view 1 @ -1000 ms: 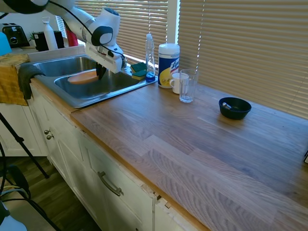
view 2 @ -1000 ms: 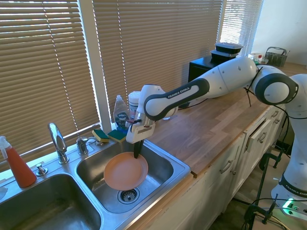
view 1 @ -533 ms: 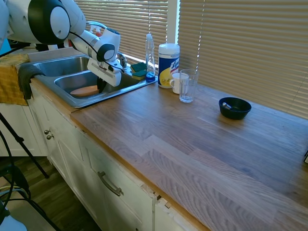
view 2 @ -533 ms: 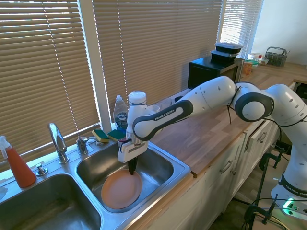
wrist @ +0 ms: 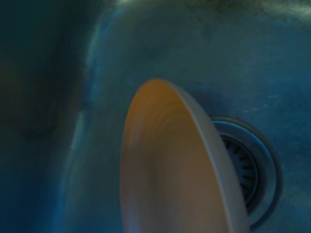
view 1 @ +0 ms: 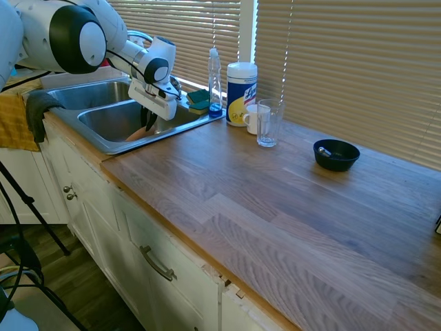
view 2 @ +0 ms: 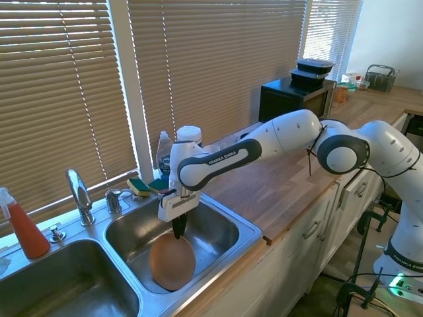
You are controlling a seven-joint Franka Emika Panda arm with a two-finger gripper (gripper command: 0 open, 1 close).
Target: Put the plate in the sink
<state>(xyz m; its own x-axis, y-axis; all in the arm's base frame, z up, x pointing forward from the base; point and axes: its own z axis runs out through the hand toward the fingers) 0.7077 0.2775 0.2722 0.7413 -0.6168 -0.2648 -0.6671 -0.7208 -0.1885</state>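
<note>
Inside the sink's (view 2: 248, 232) right basin, the gripper (view 2: 178, 230) clamps the peach plate (view 2: 172, 262), now tipped steeply upright, nearly delivered.

One plate (view 2: 172, 261) stands in one sink (view 2: 218, 257) of two basins. The tabletop (view 1: 289, 200) carries one glass (view 1: 269, 123), one mug (view 1: 253, 118) and one bowl (view 1: 336, 154). Two sponges (view 1: 199, 101) lie by one soap bottle (view 1: 215, 81).

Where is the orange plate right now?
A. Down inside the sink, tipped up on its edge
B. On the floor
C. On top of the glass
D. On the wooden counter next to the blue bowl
A. The second exterior view shows the plate standing steeply tilted inside the right basin of the sink, with the gripper at its top edge.
</note>
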